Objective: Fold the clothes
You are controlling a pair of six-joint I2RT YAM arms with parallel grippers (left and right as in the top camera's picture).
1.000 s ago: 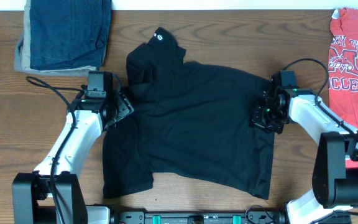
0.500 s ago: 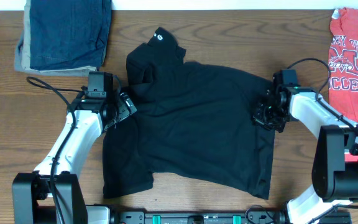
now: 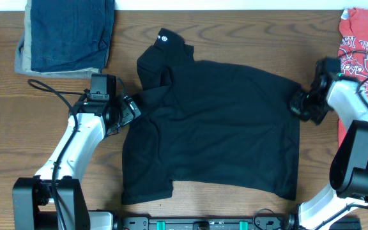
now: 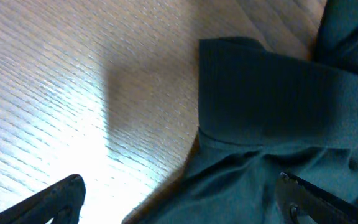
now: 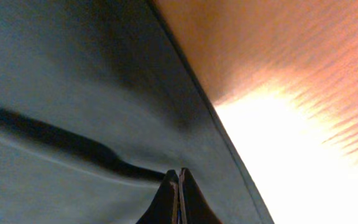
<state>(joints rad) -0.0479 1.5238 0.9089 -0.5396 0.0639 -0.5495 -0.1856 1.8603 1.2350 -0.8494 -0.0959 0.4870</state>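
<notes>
The shirt lies spread out on the counter, between the two hands. Its small white logo is on the bunched-up part at the far edge, away from both hands.

The right hand is at the shirt's right edge. Its fingers are pressed tight together and pinch the black cloth. A crease in the cloth runs right up to the tips.

The left hand is right at the shirt's left side, by the sleeve. Its fingers are wide apart and hold nothing. The sleeve lies flat on the counter just in front of them.

A red shirt lies just past the right hand, at the side of the counter. A pile of jeans lies well beyond the left hand, in the far corner.
</notes>
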